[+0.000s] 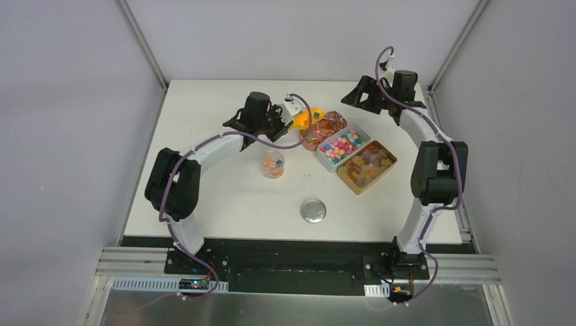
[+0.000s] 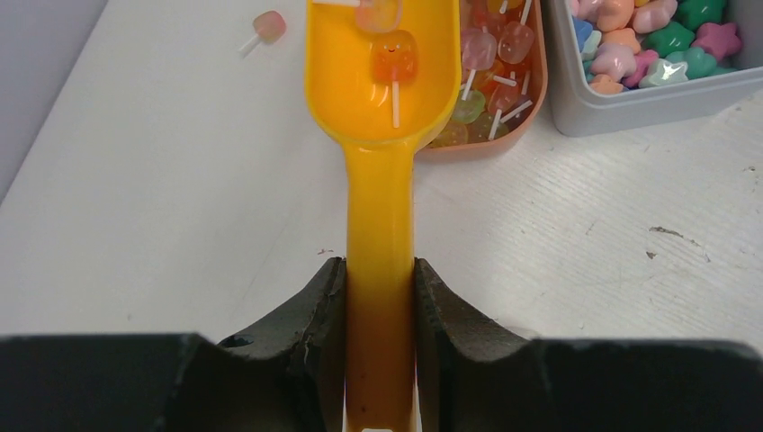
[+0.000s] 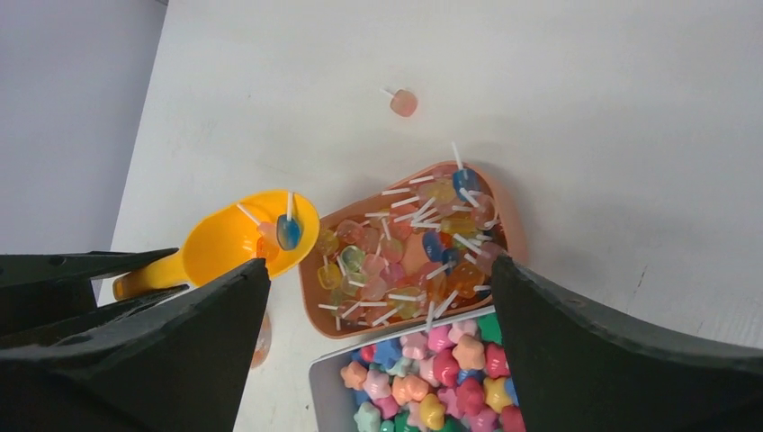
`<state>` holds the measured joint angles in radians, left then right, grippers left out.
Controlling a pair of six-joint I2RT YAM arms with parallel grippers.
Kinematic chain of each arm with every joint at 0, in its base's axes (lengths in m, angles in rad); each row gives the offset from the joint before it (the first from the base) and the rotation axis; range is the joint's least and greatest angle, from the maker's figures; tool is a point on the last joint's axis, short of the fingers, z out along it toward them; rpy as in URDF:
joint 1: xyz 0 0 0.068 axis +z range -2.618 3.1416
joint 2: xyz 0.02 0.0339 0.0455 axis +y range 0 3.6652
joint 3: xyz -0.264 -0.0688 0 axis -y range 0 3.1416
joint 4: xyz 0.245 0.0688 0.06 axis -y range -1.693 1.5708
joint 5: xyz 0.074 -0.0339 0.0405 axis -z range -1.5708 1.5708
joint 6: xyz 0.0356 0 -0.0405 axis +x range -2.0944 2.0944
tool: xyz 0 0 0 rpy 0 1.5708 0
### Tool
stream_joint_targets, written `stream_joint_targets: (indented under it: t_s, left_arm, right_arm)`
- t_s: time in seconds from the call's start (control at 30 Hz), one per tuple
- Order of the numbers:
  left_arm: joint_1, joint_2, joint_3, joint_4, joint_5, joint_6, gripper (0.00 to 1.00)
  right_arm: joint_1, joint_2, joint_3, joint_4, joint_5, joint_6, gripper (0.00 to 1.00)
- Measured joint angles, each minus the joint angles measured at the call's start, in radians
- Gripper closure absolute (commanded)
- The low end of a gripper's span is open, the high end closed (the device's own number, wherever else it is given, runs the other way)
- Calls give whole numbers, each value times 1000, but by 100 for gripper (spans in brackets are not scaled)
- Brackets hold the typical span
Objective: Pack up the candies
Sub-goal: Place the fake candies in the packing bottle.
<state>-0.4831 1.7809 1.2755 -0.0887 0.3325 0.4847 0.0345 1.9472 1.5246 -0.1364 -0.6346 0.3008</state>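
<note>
My left gripper [image 2: 380, 265] is shut on the handle of the orange scoop [image 2: 382, 81]. The scoop's bowl is held up over the back left edge of the orange tray [image 2: 486, 148] and carries a couple of small lollipop candies [image 2: 394, 58]. More candies fill three trays: lollipops [image 1: 326, 128], pastel stars [image 1: 345, 146] and amber gummies [image 1: 367, 165]. A clear cup [image 1: 273, 165] with some candies stands in front of the left gripper [image 1: 286, 122]. My right gripper [image 3: 380, 263] hangs open and empty above the lollipop and star trays, at the back right [image 1: 354, 96].
A round silver lid [image 1: 313, 210] lies on the table in front of the trays. One loose lollipop [image 3: 403, 103] lies on the table beyond the orange tray. The grey tray [image 2: 648, 103] sits right beside the orange one.
</note>
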Motion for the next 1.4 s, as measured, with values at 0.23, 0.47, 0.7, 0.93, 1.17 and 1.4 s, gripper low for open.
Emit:
stream_joint_targets:
  t_s: [0.23,0.47,0.7,0.93,1.17,1.4]
  left_arm:
    - [0,-124,-15,-63,-71,-5,100]
    - [0,-299,-16,-181,-123,-50,100]
    - [0,-464,-34,-322,-166,-79,100]
    - [0,-556,-60,-478,-187,-98,100]
    - [0,-608,-106,-624,-230,-101,100]
    - [-2,-618,-125,-722,-246,-92,100]
  right_arm:
    - [37,-142,-96,-18,21,0,0]
    - [121,-296,-206,-35,56,-14,0]
    - [151,-393,-268,-34,84,-30,0]
    - [151,-406,-280,-38,130,-54,0]
    - [151,-415,-291,-46,162,-72,0]
    - [151,-429,-296,-40,173,-76,0]
